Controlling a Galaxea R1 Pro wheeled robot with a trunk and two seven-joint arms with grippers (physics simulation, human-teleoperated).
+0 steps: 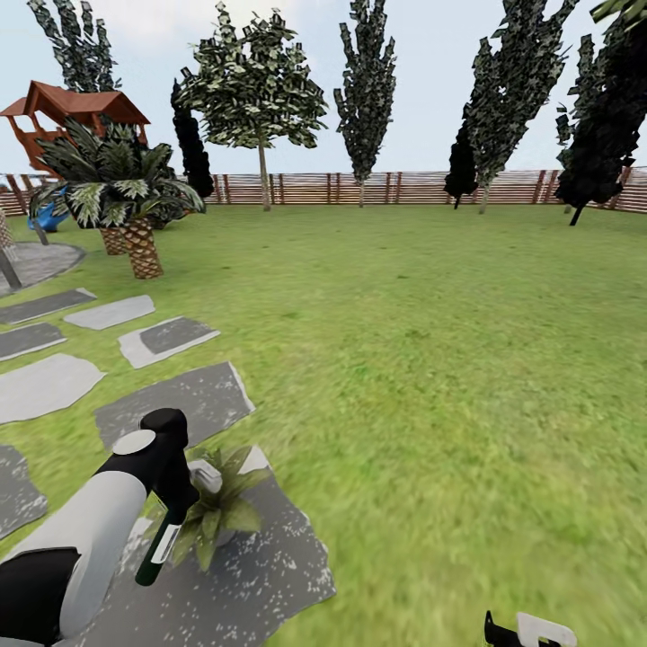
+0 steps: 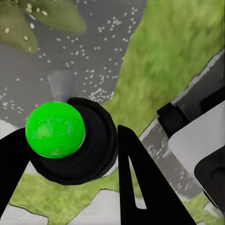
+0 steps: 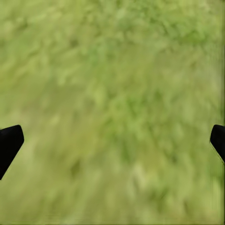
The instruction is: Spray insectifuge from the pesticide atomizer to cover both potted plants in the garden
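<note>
My left gripper (image 1: 172, 508) is shut on the pesticide atomizer (image 1: 158, 550), a slim dark green bottle with a white strip that hangs tilted below the hand. Its pale grey trigger head (image 1: 203, 473) points at one potted plant (image 1: 223, 510), a low rosette of pointed green leaves on a grey stepping stone (image 1: 261, 575). In the left wrist view the bottle (image 2: 70, 140) shows end-on between the black fingers (image 2: 133, 178), with leaves of the potted plant (image 2: 56, 14) beyond. The second potted plant is out of view. My right gripper (image 3: 112, 140) hangs open over bare grass, low at the right (image 1: 530, 631).
More stepping stones (image 1: 175, 400) run off to the left. A big striped-leaf palm (image 1: 121, 193) and a red-roofed play hut (image 1: 72, 112) stand at the far left. Open lawn (image 1: 431, 341) reaches to the brown slatted fence (image 1: 377, 187) and tall trees (image 1: 364, 90).
</note>
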